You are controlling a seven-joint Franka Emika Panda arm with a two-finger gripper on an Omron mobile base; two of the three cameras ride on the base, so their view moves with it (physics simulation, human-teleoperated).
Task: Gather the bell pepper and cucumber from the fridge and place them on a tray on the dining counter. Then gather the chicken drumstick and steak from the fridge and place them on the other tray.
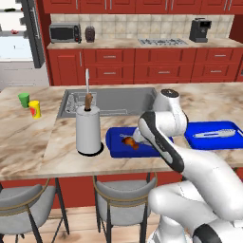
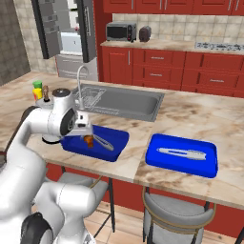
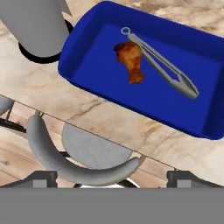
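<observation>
The chicken drumstick is lying in the blue tray, touching the tongs. The hand is hovering above, released. Dropping the steak here later risks knocking the paper towel holder beside the tray.

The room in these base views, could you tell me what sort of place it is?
A home kitchen, rendered: red cabinets, a microwave, a cooktop, and a marbled dining counter with an inset sink.
</observation>
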